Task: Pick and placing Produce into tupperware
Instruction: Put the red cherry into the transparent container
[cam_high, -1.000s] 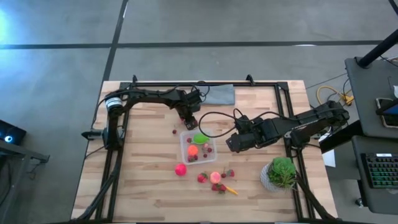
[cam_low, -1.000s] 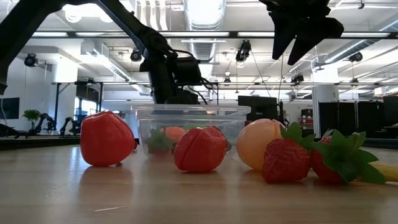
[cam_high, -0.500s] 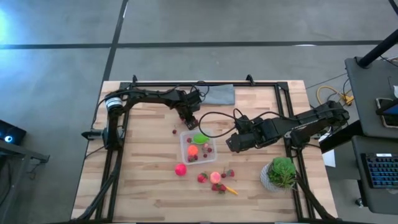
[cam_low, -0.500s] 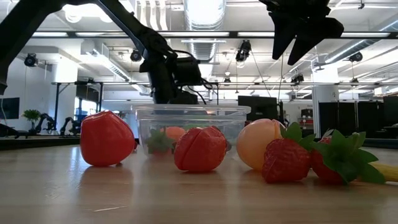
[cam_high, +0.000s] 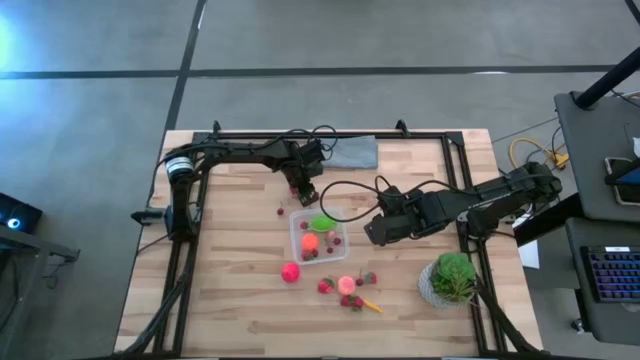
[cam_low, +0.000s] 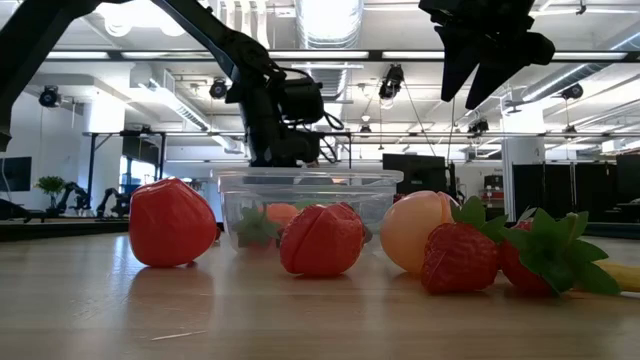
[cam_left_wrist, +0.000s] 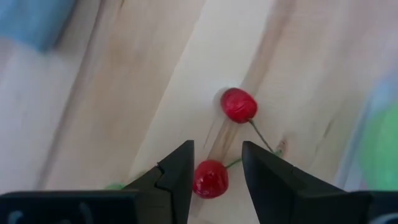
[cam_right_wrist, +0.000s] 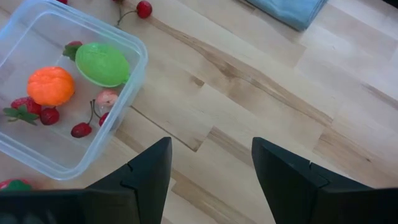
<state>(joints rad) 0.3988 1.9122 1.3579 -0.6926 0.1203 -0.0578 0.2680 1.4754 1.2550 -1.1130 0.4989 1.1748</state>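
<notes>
My left gripper has lifted slightly since a second ago, its narrowly parted fingers straddling one small glossy dark-red cherry. Its twin cherry lies just beyond, thin green stems between them. The clear, rounded-corner plastic tupperware sits mid-frame, holding green and orange fruits. My right gripper hovers half-open, empty, over bare pale wood just right of it.

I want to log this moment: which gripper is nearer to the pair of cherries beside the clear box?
Left. The left gripper has its fingers around one cherry; the right gripper waits across the clear box, empty.
</notes>
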